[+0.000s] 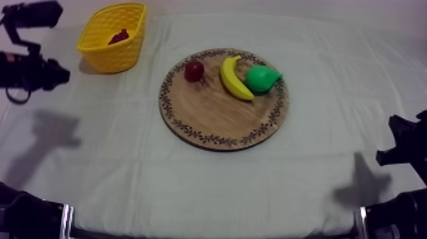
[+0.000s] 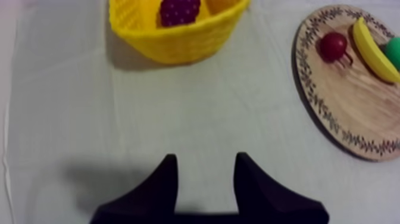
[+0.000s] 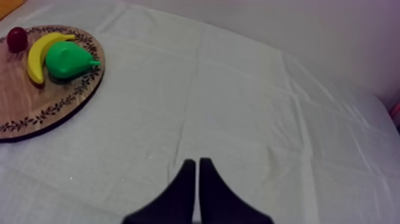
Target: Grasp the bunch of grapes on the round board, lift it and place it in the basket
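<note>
Bunch of grapes [image 2: 179, 11] lies in yellow basket [image 2: 178, 47], ahead of left gripper [image 2: 206, 158], well apart. Its fingers wide, nothing between. Right gripper [image 3: 197, 162] narrow, holding nothing.

The right gripper [image 3: 197, 162] hangs over bare grey-white cloth [image 3: 250, 113], its 2 black fingers [image 3: 181, 193] pressed together into a narrow wedge with nothing between them. Well ahead of it and off to its left lies the round wooden board [image 3: 36, 110], carrying 3 toy fruits: a green pear [image 3: 66, 59] nearest the gripper, a banana [image 3: 37, 56] touching the pear's far side, and a small red fruit [image 3: 16, 39] farthest away.
</note>
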Controlling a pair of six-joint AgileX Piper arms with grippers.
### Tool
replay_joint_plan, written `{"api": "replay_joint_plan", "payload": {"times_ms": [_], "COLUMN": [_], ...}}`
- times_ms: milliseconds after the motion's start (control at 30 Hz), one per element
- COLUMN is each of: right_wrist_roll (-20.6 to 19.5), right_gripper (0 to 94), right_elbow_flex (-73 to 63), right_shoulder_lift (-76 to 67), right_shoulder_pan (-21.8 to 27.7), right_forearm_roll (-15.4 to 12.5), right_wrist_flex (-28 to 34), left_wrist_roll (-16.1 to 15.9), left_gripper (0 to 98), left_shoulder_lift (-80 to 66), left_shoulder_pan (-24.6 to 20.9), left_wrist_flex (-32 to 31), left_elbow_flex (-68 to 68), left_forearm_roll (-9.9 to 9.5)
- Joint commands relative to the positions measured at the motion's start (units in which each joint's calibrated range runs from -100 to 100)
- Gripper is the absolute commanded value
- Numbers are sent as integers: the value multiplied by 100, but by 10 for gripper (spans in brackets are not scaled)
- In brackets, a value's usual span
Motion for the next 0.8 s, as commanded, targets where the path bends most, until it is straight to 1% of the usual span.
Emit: {"api": "replay_joint_plan", "payload": {"times_ms": [0,167,333,400,633,767], "right_wrist_roll": [0,0,0,0,0,0], "right_gripper": [3,3,3,3,3,3], "right_elbow_flex": [-1,-1,-1,-1,-1,-1], "right_shoulder_lift": [2,2,2,2,2,2], "right_shoulder_pan": [1,1,1,1,1,1], "right_forearm_roll": [-1,-1,-1,-1,-1,-1], "right_wrist_flex": [1,1,1,1,1,1], "left_wrist_roll": [-8,-17,202,227,59,13], "left_gripper": [331,267,213,189,89,54], "left_shoulder_lift": [-1024,-2249,-3366,-3773,-4948,-5413], "left_shoulder_pan": [5,-4,-16,-37,-174,-253], "left_wrist_flex": [-77,-109,-89,-63,-8,-12], "left_elbow_flex": [1071,1803,2213,2327,2607,2675], "left_forearm_roll": [20,74,91,100,83,81]}}
